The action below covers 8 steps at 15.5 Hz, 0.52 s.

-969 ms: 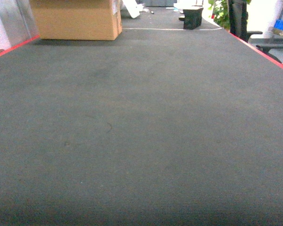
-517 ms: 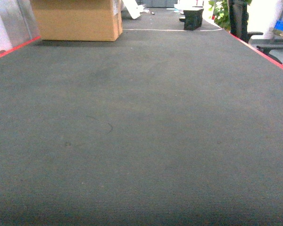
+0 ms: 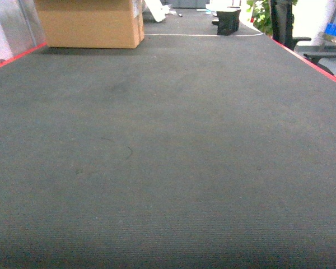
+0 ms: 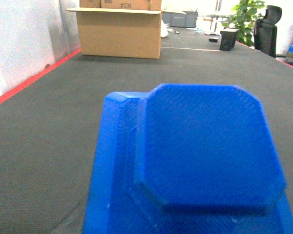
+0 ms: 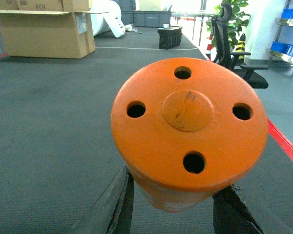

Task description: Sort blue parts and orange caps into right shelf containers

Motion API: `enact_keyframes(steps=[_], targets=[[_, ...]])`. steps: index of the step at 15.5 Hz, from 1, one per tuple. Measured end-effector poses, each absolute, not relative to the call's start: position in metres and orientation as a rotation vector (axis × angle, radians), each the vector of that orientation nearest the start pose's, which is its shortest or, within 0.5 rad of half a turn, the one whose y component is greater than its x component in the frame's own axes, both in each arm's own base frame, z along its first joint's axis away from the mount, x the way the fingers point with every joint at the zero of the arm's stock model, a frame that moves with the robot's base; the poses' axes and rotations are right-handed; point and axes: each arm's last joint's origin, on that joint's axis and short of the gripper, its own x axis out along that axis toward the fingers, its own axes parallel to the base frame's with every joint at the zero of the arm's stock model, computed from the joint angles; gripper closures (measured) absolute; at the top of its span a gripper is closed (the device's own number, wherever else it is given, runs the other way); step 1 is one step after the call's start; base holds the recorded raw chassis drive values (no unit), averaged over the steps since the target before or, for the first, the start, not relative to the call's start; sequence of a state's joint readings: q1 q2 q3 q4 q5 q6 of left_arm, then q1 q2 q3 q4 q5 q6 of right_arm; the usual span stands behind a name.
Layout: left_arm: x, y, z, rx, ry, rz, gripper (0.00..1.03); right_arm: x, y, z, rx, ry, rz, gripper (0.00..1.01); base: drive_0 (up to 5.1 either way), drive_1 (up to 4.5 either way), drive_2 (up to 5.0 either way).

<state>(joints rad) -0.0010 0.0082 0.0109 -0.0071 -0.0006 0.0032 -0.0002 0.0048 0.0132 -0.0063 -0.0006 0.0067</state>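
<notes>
The worktop (image 3: 173, 157) is dark grey with a fine woven grain and a red stripe along each side edge. The cardboard box (image 3: 89, 22) at its far end is plain tan-brown. Close to the left wrist camera sits a bright blue part (image 4: 195, 161) with a smooth, plain surface. The cap (image 5: 188, 129) in the right wrist view is solid orange, with four dark round holes and what may be a small dark scuff at its centre.

A dark grey matted surface (image 3: 173, 157) with red edging is carrying a cardboard box (image 3: 89, 22) and a small black bin (image 3: 229, 21) at its far end.
</notes>
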Motion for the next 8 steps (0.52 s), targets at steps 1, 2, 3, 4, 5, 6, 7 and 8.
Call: enact_keyframes(steps=[1, 2, 3, 4, 5, 6, 7, 8], targets=[[0.0975, -0.0001, 0.1659, 0.003, 0.004, 0.000, 0.60, 0.0972, 0.0000, 0.1670, 0.007, -0.002, 0.000, 0.62, 0.0, 0.00, 0.0], [0.0975, -0.0001, 0.1659, 0.003, 0.004, 0.000, 0.60, 0.0972, 0.0000, 0.1670, 0.007, -0.002, 0.000, 0.62, 0.0, 0.00, 0.0], [0.0975, -0.0001, 0.1659, 0.003, 0.004, 0.000, 0.60, 0.0972, 0.0000, 0.1670, 0.007, -0.002, 0.000, 0.62, 0.0, 0.00, 0.0], [0.0975, -0.0001, 0.1659, 0.003, 0.004, 0.000, 0.60, 0.0972, 0.0000, 0.1670, 0.007, -0.002, 0.000, 0.62, -0.6, -0.62, -0.6], [0.0975, 0.0000, 0.1659, 0.003, 0.004, 0.001, 0.60, 0.0972, 0.0000, 0.1670, 0.007, -0.002, 0.001, 0.62, -1.6, -1.63, -1.6], [0.0975, 0.0001, 0.1659, 0.003, 0.005, 0.003, 0.60, 0.0972, 0.0000, 0.1671, 0.007, -0.002, 0.001, 0.62, -1.9, -1.88, -1.9], [0.0975, 0.0001, 0.1659, 0.003, 0.004, 0.003, 0.60, 0.0972, 0.0000, 0.1670, 0.006, -0.002, 0.001, 0.62, -2.0, -1.96, -2.0], [0.0975, 0.0001, 0.1659, 0.003, 0.004, 0.003, 0.60, 0.0972, 0.0000, 0.1670, 0.007, -0.002, 0.000, 0.62, -1.7, -1.75, -1.7]])
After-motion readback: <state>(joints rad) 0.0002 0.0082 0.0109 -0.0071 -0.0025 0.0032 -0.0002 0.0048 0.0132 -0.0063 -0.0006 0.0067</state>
